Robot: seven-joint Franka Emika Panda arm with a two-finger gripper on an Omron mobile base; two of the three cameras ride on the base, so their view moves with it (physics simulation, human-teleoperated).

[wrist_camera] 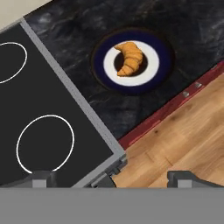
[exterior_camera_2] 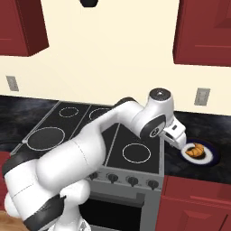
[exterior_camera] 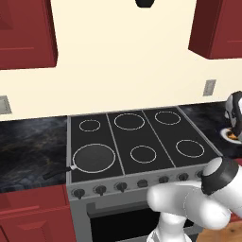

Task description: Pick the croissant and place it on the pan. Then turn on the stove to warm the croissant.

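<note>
Croissant [wrist_camera: 129,58] on plate [wrist_camera: 151,78], well beyond wide-spread jaws.

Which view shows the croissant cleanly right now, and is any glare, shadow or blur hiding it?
Hand view: croissant sharp and evenly lit on its plate, no glare or blur. Right base view: smaller, partly behind the gripper. Left base view: plate cut by the frame edge, croissant hard to make out.

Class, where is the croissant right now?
The croissant lies on a dark-rimmed plate on the black counter, just right of the stove.
</note>
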